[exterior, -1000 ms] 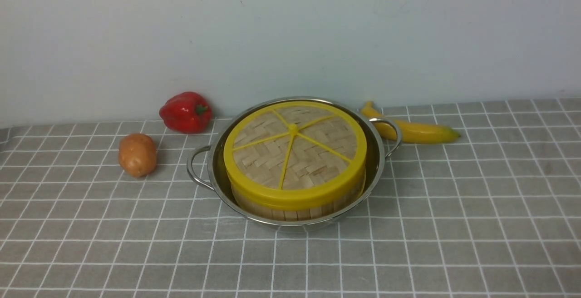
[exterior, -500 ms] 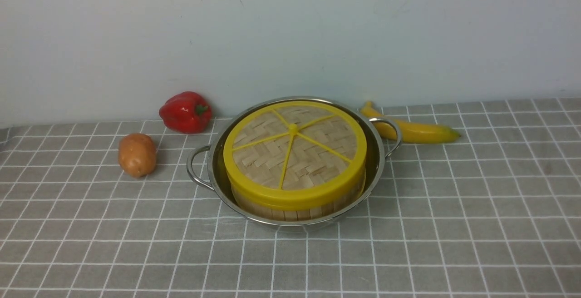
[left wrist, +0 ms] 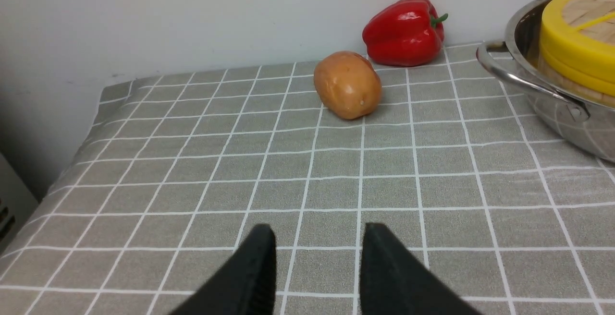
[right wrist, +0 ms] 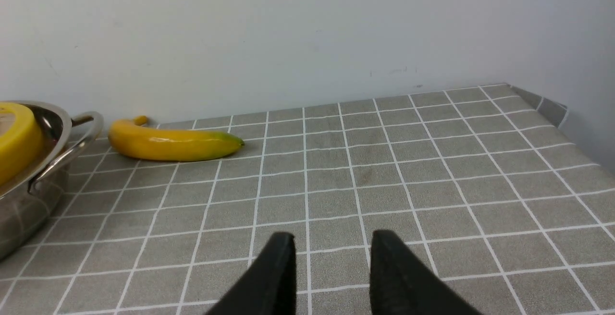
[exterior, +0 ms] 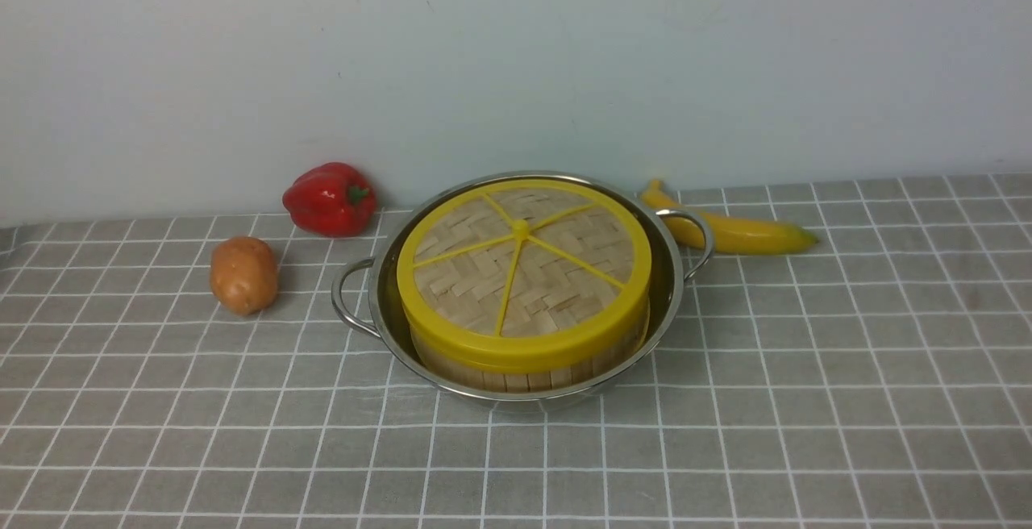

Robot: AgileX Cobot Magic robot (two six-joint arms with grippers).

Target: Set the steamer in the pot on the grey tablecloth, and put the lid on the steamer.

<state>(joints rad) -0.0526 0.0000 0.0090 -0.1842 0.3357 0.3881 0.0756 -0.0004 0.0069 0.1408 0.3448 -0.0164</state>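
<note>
Front view: the lid (exterior: 522,267) sits flat on the steamer (exterior: 528,369), which stands inside the pot (exterior: 674,291) on the grey tablecloth (exterior: 806,368); neither arm shows.

Left wrist view: the left fingers (left wrist: 259,267) are spread and empty, the pot well ahead and off to one side.

Right wrist view: the right fingers (right wrist: 283,272) are likewise spread, the pot far off to the other side. No further move seems needed.

Yellow-rimmed woven lid (exterior: 522,269), shiny steel pot (exterior: 673,295), grey white-gridded tablecloth (exterior: 806,400), red pepper (exterior: 329,199)
</note>
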